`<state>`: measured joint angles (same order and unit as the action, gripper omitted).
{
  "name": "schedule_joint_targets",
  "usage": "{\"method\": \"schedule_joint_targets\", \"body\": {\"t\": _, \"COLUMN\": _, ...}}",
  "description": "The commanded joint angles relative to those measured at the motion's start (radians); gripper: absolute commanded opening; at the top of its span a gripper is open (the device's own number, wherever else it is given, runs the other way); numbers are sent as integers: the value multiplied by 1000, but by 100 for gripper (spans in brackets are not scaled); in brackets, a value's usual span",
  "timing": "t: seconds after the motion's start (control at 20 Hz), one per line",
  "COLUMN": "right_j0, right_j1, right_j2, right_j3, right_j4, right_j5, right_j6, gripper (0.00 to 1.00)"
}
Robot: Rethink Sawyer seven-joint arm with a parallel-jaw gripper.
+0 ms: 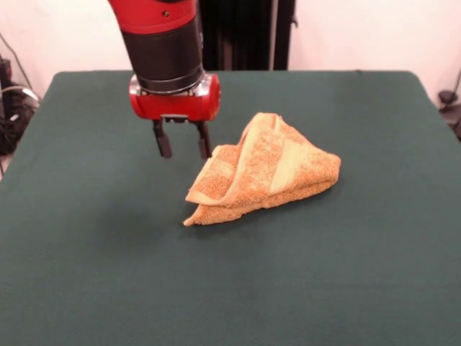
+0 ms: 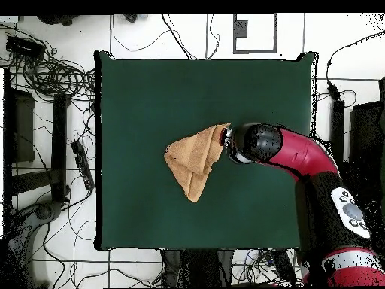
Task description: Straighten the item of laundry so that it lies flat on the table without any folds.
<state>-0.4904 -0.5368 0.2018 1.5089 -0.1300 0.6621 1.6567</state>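
On the green tabletop the towel is bunched; my fingers, apart and empty, must grab a corner next

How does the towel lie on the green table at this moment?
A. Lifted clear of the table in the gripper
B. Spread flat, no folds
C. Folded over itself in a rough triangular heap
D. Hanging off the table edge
C: the towel lies doubled over in layers on the table, with the open gripper empty beside it.
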Motion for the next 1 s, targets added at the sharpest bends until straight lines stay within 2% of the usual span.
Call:
{"method": "schedule_joint_targets", "body": {"t": 0.05, "right_j0": 53, "right_j1": 20, "right_j2": 103, "right_j3": 11, "right_j4": -35, "right_j5": 114, "right_j6": -62, "gripper": 100}}
{"method": "schedule_joint_targets", "body": {"t": 0.6, "right_j0": 82, "right_j1": 20, "right_j2": 77, "right_j3": 83, "right_j4": -41, "right_j5": 73, "right_j6": -14, "gripper": 100}}
{"method": "schedule_joint_targets", "body": {"t": 1.0, "right_j0": 85, "right_j1": 62, "right_j2": 77, "right_j3": 85, "right_j4": -51, "right_j5": -1, "right_j6": -2, "gripper": 100}}
